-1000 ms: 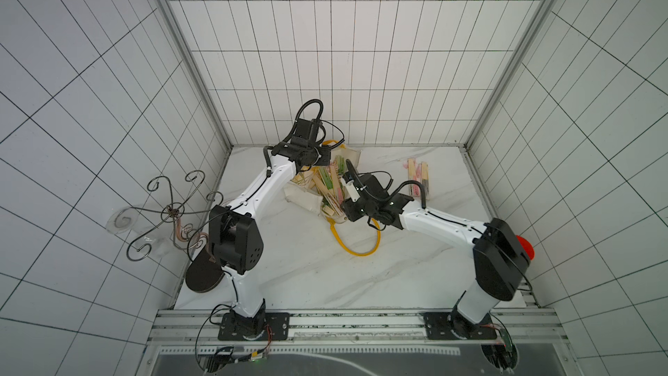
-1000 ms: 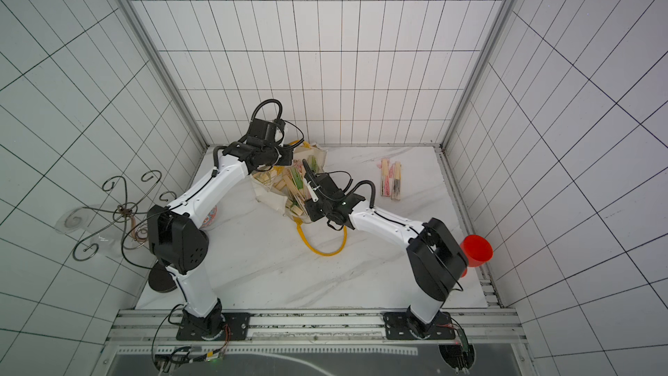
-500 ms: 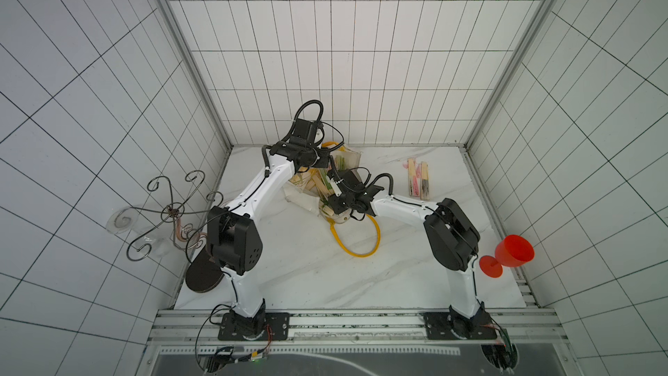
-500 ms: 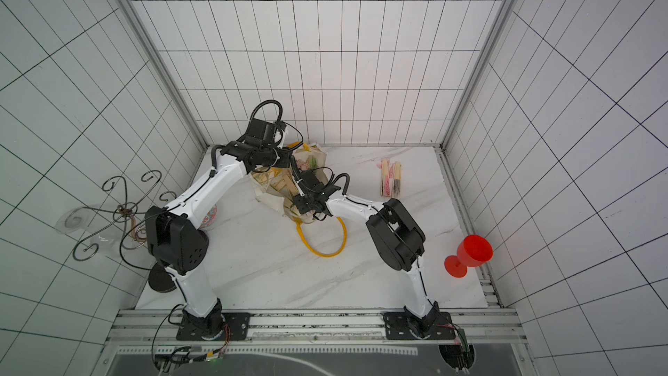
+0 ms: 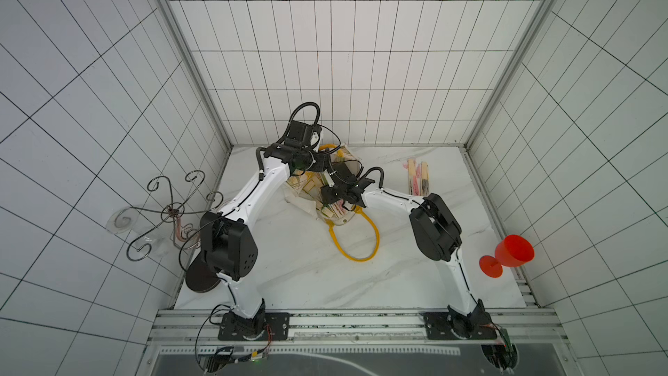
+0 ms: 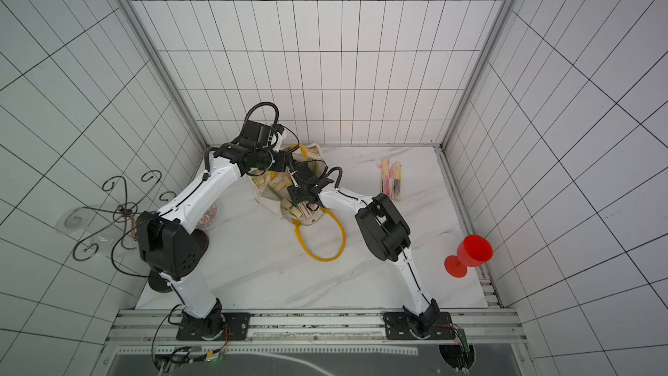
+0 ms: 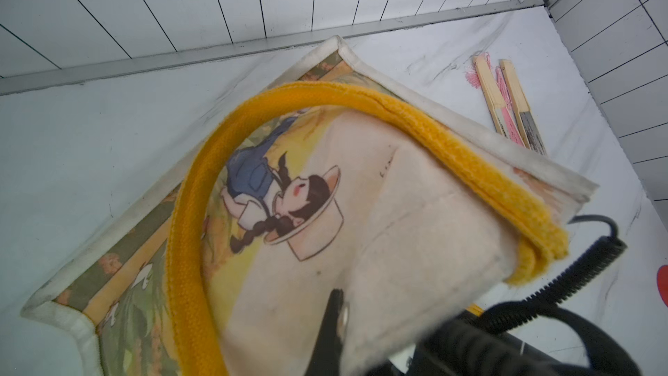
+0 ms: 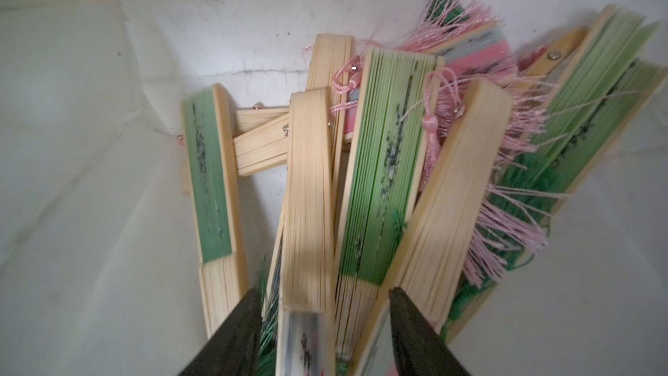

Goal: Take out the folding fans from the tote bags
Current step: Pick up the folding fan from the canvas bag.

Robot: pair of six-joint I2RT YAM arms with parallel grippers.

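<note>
inside, the right gripper [image 8: 325, 294] hovers with jaws apart over jumbled folding fans [image 8: 379, 160]; the left gripper [image 7: 339, 307] is clamped on the edge of the cream tote bag [image 7: 415, 218].

A: Any lettering to read anywhere?

B: Nothing legible. The tote bag [image 7: 415, 218], toward twelve o'clock on the desk [image 5: 289, 265], has a cartoon print of a girl in a hat. A tiny dark scrawl sits just beside the hat, too small to read.

A: And the folding fans [image 8: 383, 160]?

B: Only black ink speckles along the green folds. I can't make out any characters.
</note>
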